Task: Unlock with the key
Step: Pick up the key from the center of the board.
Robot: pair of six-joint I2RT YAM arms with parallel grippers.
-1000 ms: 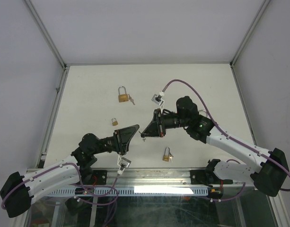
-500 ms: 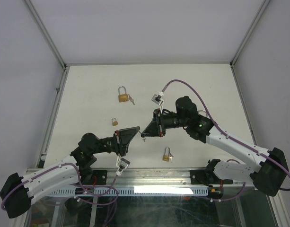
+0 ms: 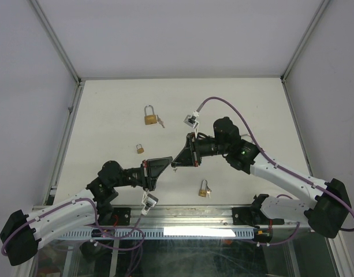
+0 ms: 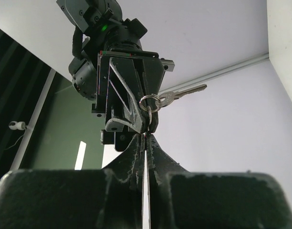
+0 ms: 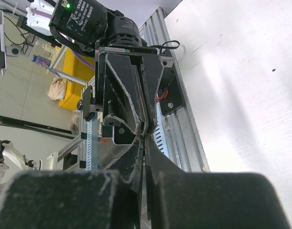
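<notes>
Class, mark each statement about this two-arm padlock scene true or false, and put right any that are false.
1. Three locks lie on the table: a large padlock, a small padlock and a near padlock. True.
2. The left gripper and right gripper meet tip to tip. True.
3. The key sits in the large padlock. False: it hangs from a key ring at the right gripper's tips.
4. The right gripper's jaws are wide open. False: they are shut.
5. The large padlock lies nearest the arms' bases. False: it lies farthest from them.
</notes>
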